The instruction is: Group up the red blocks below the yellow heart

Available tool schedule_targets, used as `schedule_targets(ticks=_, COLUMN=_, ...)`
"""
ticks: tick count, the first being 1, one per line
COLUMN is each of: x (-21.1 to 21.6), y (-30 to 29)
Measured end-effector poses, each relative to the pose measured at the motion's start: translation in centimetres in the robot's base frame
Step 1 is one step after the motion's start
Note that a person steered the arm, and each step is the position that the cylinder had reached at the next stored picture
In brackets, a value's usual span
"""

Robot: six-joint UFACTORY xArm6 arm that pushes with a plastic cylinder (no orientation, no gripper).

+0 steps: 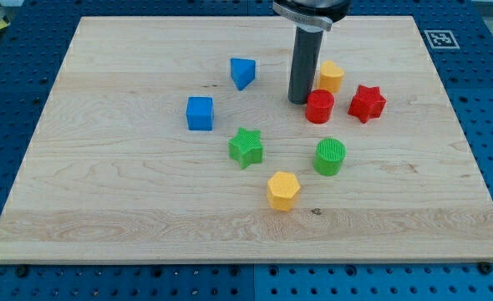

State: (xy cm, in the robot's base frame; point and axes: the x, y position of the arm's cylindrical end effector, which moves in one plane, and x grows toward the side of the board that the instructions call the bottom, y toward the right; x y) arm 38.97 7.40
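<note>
Two red: red cylinder (319,107), red star (367,102), near, below yellow heart (331,76). My tip (298,101) just left of cylinder. No pincer; state untellable. Surface (104,209) wooden.

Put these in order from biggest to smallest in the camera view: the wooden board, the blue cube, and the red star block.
1. Wooden board, by far the largest.
2. Red star block.
3. Blue cube.
</note>
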Motion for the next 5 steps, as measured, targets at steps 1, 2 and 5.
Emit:
schedule_targets(ticks=1, x=0.0, y=0.0)
schedule_targets(ticks=2, x=1.0, y=0.2)
schedule_targets(ticks=5, x=2.6, y=1.3)
